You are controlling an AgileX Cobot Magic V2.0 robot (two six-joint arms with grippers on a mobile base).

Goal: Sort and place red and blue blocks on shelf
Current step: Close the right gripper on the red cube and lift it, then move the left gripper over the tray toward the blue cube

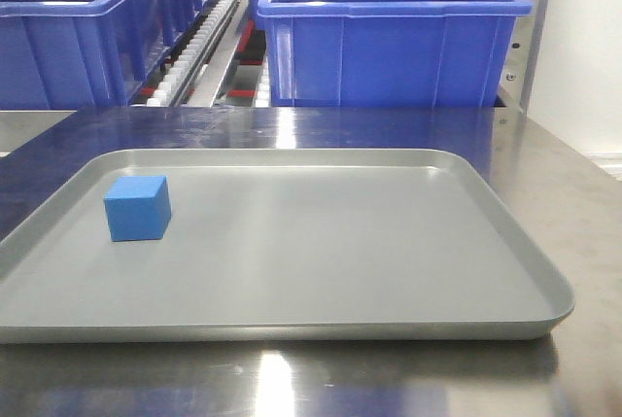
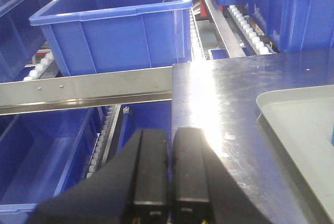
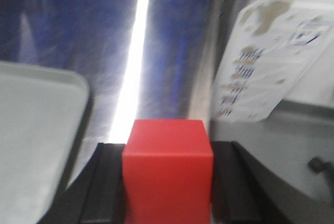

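The right hand (image 3: 168, 185) gripped the red block (image 3: 168, 156); the left hand (image 2: 170, 145) sat closed, empty. Carrying it to the shelf (image 2: 83, 91) seemed next.

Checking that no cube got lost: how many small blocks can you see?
2. The blue block sits on the left part of the grey tray; the red block is clamped in the right gripper. Others could lie unseen inside the blue bins.
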